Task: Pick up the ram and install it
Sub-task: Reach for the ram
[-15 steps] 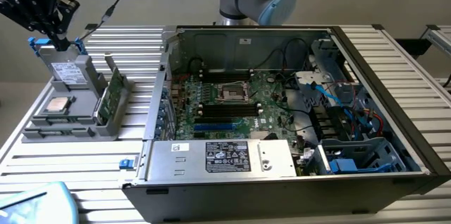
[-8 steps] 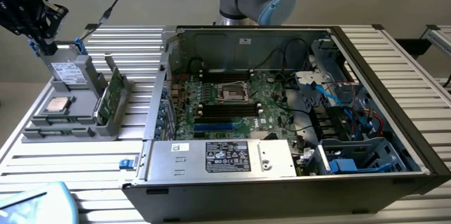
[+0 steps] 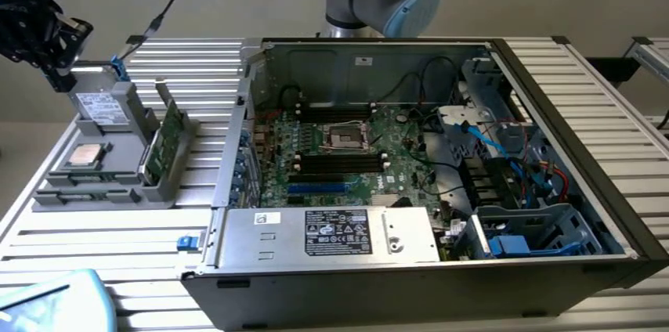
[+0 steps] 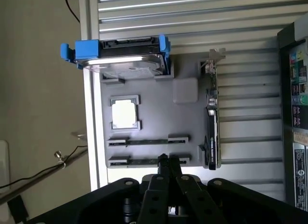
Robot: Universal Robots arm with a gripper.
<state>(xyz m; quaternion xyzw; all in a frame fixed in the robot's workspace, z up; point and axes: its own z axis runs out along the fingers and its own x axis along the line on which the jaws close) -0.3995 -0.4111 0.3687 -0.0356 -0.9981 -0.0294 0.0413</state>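
Two ram sticks stand on edge in the slotted holders of a grey parts tray (image 4: pixel 187 115), seen as thin dark lines: one ram stick (image 4: pixel 148 142) and a second (image 4: pixel 139 161) beside it. In the exterior view these holders (image 3: pixel 89 189) are at the tray's near end. My gripper (image 4: pixel 164 160) is shut with nothing in it. It hovers well above the tray, its tips over the nearer ram holder. The exterior view shows the gripper (image 3: pixel 58 73) as a black mass at the upper left, above the tray's far end.
The tray also carries a hard drive (image 4: pixel 122 65) in a blue caddy, a silver processor (image 4: pixel 124 113) and a tall green card (image 4: pixel 212 127) with a metal bracket. The open computer case (image 3: pixel 418 269) fills the exterior view's right, with motherboard (image 3: pixel 345 152), memory slots (image 3: pixel 334 162) and power supply (image 3: pixel 334 234).
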